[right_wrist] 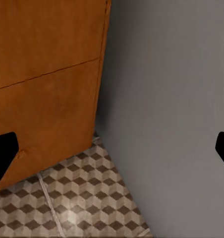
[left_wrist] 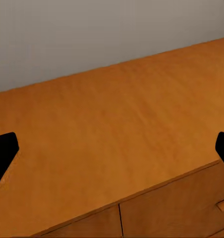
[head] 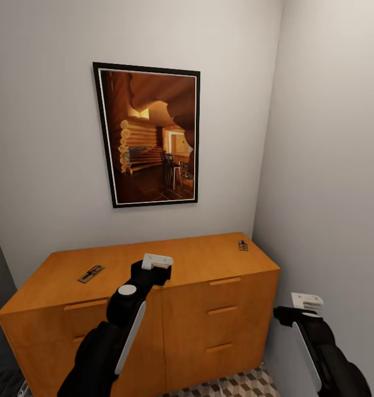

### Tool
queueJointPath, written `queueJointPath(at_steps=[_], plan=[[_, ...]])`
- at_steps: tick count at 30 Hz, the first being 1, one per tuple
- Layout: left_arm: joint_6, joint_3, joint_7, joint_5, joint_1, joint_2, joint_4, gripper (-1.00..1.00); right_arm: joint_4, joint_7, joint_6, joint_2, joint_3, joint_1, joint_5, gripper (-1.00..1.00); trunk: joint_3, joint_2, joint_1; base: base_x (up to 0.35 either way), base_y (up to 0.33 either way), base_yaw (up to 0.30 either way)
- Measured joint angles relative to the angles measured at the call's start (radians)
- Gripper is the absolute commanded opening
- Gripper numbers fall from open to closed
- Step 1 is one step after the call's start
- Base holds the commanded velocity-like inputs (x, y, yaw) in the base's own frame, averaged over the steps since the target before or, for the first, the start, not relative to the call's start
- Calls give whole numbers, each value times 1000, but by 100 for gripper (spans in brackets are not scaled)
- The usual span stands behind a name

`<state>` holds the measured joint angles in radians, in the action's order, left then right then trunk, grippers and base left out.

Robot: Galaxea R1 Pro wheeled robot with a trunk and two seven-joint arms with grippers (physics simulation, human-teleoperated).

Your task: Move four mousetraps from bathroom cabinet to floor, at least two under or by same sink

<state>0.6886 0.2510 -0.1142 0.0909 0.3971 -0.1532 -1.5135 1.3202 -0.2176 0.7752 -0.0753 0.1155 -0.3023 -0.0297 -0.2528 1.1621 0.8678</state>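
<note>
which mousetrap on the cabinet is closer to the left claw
The mousetrap near the cabinet's left front edge; the other mousetrap lies at the far right back corner, farther from the left claw.

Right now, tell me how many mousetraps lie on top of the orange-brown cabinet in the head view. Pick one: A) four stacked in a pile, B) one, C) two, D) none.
C: two mousetraps lie on the cabinet top, one mousetrap near its left end and another mousetrap at its back right corner, far apart from each other.
</note>
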Motion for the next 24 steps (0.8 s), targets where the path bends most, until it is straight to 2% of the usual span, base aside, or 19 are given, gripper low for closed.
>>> queueJointPath(at_steps=[5, 6, 9, 11, 12, 13, 19, 24], plan=[[35, -12, -1, 19, 58, 8, 10, 100, 3, -35, 33, 8, -3, -107, -2, 100, 0, 0, 0, 0, 0, 0], [56, -39, 1, 29, 91, 16, 15, 100, 3, -48, 59, 13, -5, -171, -3, 100, 0, 0, 0, 0, 0, 0], [69, -83, 4, 28, 130, 26, 23, 100, 0, -59, 80, 30, -6, -244, -6, 100, 0, 0, 0, 0, 0, 0], [77, -114, 6, 27, 154, 33, 31, 100, -4, -64, 89, 48, -7, -289, -7, 100, 0, 0, 0, 0, 0, 0], [88, -142, 7, 28, 174, 40, 45, 100, -11, -70, 95, 70, -8, -331, -8, 100, 0, 0, 0, 0, 0, 0], [88, -144, 6, 25, 175, 40, 45, 100, -11, -70, 95, 71, -8, -333, -6, 100, 0, 0, 0, 0, 0, 0], [120, -189, 16, 21, 204, 73, 83, 100, -70, -103, 101, 139, -14, -440, -7, 100, 0, 0, 0, 0, 0, 0], [131, -204, 84, -4, 211, 118, 106, 100, -184, -130, 98, 191, -38, -531, -6, 100, 0, 0, 0, 0, 0, 0]])
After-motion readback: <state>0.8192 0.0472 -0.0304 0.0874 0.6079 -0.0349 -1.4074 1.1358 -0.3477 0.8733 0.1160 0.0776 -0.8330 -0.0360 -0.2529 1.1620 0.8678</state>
